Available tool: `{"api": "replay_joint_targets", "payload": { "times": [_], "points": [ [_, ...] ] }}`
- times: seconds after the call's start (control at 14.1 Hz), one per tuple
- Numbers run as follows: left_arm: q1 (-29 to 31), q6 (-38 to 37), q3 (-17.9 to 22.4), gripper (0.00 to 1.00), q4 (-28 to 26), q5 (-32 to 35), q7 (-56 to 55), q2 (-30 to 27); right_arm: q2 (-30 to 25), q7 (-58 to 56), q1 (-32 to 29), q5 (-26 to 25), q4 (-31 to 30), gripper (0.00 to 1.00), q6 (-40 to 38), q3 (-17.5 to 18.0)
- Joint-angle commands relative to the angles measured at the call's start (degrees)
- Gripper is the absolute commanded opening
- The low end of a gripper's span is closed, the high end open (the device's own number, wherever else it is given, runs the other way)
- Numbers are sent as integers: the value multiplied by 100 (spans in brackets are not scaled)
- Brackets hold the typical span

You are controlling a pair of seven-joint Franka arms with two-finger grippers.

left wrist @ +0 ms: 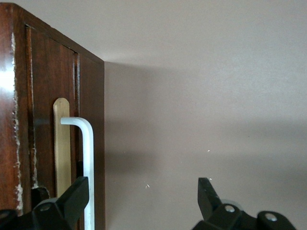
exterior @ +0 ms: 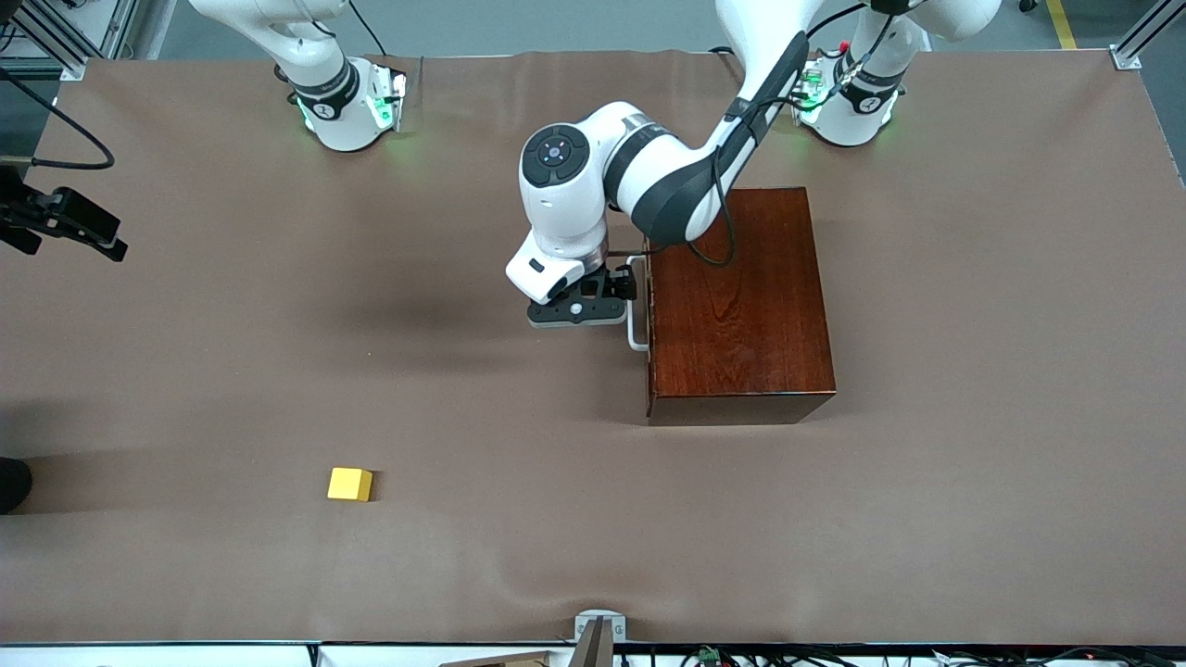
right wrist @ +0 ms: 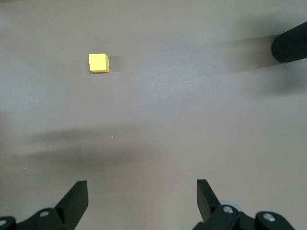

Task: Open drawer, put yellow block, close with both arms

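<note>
The mahogany wooden box [exterior: 741,306] stands in the middle of the table with its drawer [left wrist: 48,120] shut, the drawer front facing the right arm's end. My left gripper [exterior: 633,283] is open at the white loop handle [exterior: 637,335]. In the left wrist view the handle [left wrist: 88,163] runs just inside one finger [left wrist: 72,199] of the left gripper [left wrist: 144,196], and nothing is gripped. The yellow block [exterior: 349,484] lies on the table, nearer the front camera and toward the right arm's end. My right gripper [right wrist: 142,196] is open above bare table, well apart from the yellow block [right wrist: 99,63].
My black right gripper juts in at the table's edge at the right arm's end. A dark rounded object [exterior: 11,484] sits at that same edge, level with the block. A metal bracket [exterior: 598,630] is at the front edge.
</note>
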Motion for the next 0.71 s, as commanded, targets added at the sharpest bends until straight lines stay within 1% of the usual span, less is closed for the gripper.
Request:
{"api": "replay_joint_targets", "payload": {
  "times": [0.0, 0.64],
  "points": [
    [-72, -135, 56, 100, 181, 93, 50, 98, 37, -52, -3, 31, 94, 100, -28, 4],
    [-125, -592, 65, 100, 163, 119, 482, 239, 37, -52, -20, 40, 103, 100, -20, 4]
  ]
}}
